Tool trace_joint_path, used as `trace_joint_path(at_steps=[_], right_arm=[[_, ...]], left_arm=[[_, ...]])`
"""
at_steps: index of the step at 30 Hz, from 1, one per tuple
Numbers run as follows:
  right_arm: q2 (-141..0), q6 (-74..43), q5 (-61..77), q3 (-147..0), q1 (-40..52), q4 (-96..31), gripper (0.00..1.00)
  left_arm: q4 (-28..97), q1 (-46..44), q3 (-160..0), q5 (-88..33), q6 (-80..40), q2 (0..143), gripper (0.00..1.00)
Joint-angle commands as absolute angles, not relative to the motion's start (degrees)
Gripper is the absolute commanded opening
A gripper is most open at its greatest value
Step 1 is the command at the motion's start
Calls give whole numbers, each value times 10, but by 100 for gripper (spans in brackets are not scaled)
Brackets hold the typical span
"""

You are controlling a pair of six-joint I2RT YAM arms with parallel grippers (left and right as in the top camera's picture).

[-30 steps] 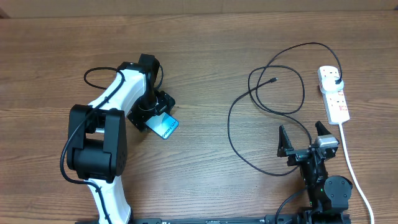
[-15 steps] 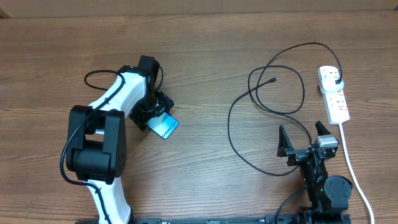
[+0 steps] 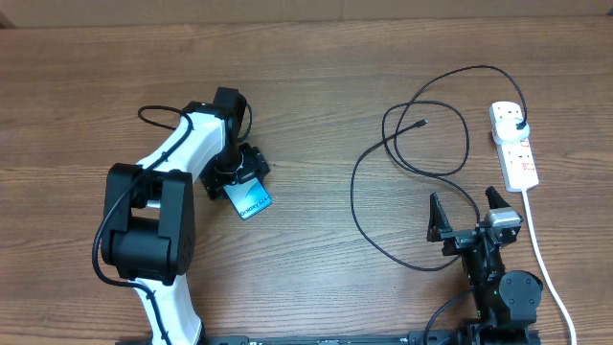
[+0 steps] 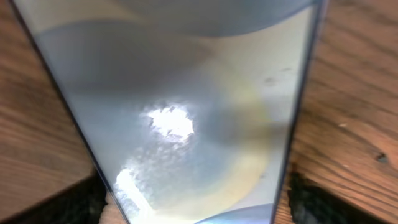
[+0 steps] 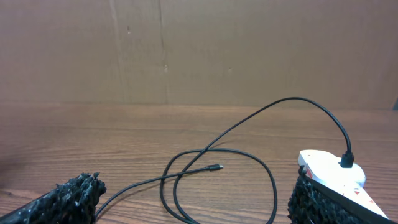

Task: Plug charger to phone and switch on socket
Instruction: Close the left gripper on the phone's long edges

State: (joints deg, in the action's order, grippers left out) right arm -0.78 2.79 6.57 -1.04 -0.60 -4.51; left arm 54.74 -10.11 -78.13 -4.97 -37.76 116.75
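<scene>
The phone lay between the open fingers of the left gripper. The right gripper was spread apart beside the charger, which was plugged into the socket.

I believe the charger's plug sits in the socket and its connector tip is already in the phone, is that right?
Not quite: the plug is in the socket, but the overhead view shows the connector tip lying loose on the table, far from the phone.

Brown wood-grain surface under even indoor light, backed at the far edge by a plain tan cardboard wall.
</scene>
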Motion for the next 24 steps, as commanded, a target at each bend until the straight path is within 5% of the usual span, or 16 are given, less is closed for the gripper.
trace_joint_path(at_steps=[1,24], right_arm=[[-2,29,60,-4,-4,-42,100],[-2,29,60,-4,-4,-42,100]], left_arm=[[531,-98,-765,-41,-323,1185,100],[508,-98,-748,-38,-445,1185,100]])
